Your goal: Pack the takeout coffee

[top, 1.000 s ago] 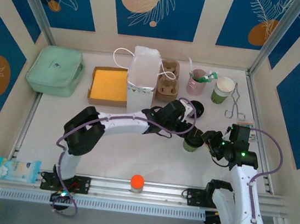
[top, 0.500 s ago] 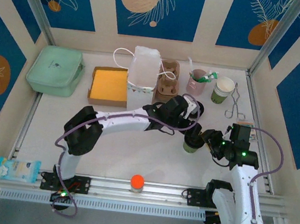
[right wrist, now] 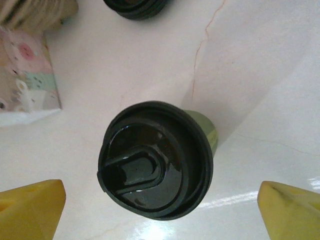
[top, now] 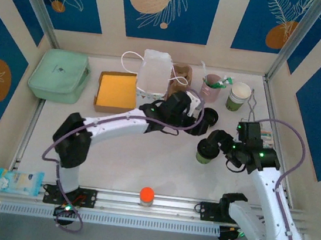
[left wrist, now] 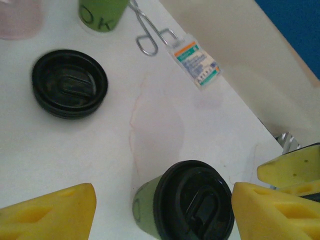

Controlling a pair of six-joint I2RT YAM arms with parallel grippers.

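Lid on, cup freed, packing still to be done.
The right tool [right wrist: 161, 207] is spread wide, with the takeout coffee [right wrist: 155, 160] standing untouched between its fingers on the worktop [top: 142, 165]. The left tool [left wrist: 160, 210] is parted and empty, the cup just ahead. Since the earlier frame both tools were opened and the left was drawn back toward the white bag [top: 154, 75].

The left arm is reaching rightward across mid-table, its left gripper [top: 199, 120] gaping; the right gripper [top: 219, 144] is spreading wide, seemingly tilting downward.

Between my right gripper's [right wrist: 160, 210] matt yellow foam pads [right wrist: 31, 210]: the takeout coffee [right wrist: 156, 159], glossy black plastic lid, matt paper sides, on a smooth shiny table [right wrist: 260, 75].
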